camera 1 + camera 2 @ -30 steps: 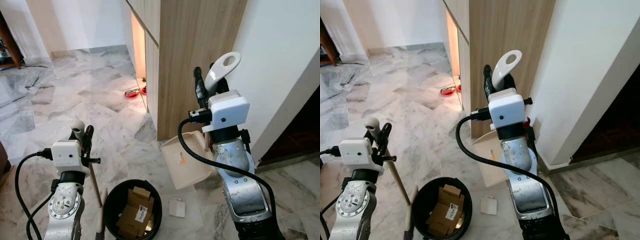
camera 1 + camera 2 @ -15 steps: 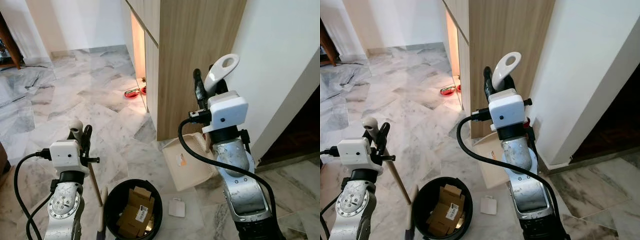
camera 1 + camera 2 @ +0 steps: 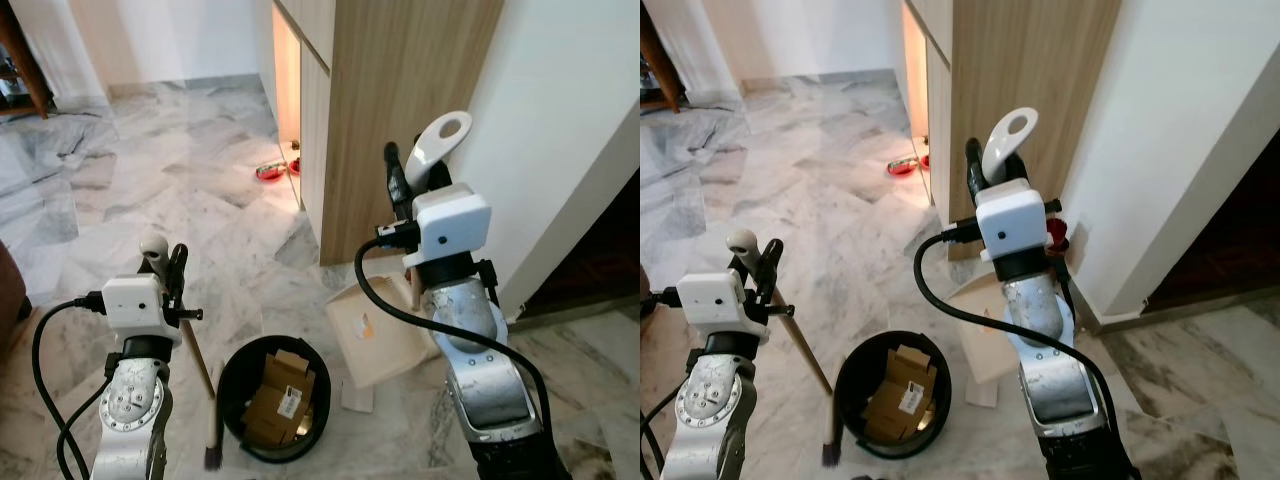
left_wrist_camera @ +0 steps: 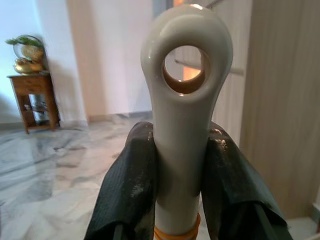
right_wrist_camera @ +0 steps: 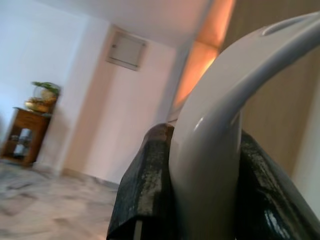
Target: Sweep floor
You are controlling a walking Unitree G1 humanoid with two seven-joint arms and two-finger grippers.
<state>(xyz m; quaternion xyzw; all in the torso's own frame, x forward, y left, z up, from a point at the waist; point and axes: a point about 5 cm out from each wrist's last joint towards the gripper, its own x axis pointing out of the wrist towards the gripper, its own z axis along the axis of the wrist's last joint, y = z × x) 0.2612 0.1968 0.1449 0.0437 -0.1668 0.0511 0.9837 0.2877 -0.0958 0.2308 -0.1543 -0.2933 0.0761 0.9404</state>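
Black fingers (image 4: 127, 195) of the left gripper (image 3: 167, 268) clamp the broom (image 3: 185, 335)'s glossy looped grip, brush by the round bin (image 3: 272, 398) of cardboard, while the right gripper (image 3: 407, 182) clasps the beige dustpan (image 3: 380, 330) above the marble floor (image 3: 180, 200).

Both silver arms are raised in front of the body, forearms roughly upright, each with a white camera box at the wrist and a black cable looping down from it. The left gripper (image 3: 165, 262) sits low on the robot's left, its two black fingers (image 4: 129, 190) pointing upward and pressed against either side of the broom handle (image 4: 184, 125). The right gripper (image 3: 410, 180) is held higher and further forward, well apart from the left one. Its fingers (image 5: 150, 185) also point up and are clamped on the pale dustpan handle (image 3: 432, 148), one finger on each side.
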